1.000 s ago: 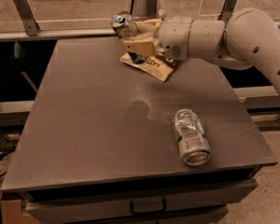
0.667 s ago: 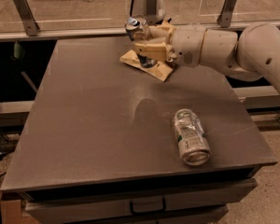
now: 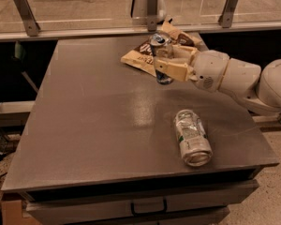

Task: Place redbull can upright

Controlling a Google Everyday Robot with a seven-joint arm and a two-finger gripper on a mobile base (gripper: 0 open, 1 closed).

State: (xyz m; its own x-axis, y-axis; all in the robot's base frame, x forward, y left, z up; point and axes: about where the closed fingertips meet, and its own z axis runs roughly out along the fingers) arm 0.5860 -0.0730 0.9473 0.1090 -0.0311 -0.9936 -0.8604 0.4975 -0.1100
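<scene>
The redbull can (image 3: pixel 161 46) is slim and silver with blue patches. It is nearly upright at the back of the table, its base (image 3: pixel 164 80) a little above the tabletop. My gripper (image 3: pixel 165 62) reaches in from the right and is shut on the can's middle, with cream-coloured fingers (image 3: pixel 171 71) across its body. The white arm (image 3: pixel 234 76) extends off the right side.
A wider silver can with a green-and-white label (image 3: pixel 192 137) lies on its side at the front right. A brown and cream snack bag (image 3: pixel 145 55) lies behind the gripper. The grey table (image 3: pixel 93 121) ends at a railing with metal posts (image 3: pixel 25 13) at the back.
My gripper has carried the redbull can to the right and toward the front, off the snack bag, and lowered it a little, still above the tabletop. The wider can has not moved.
</scene>
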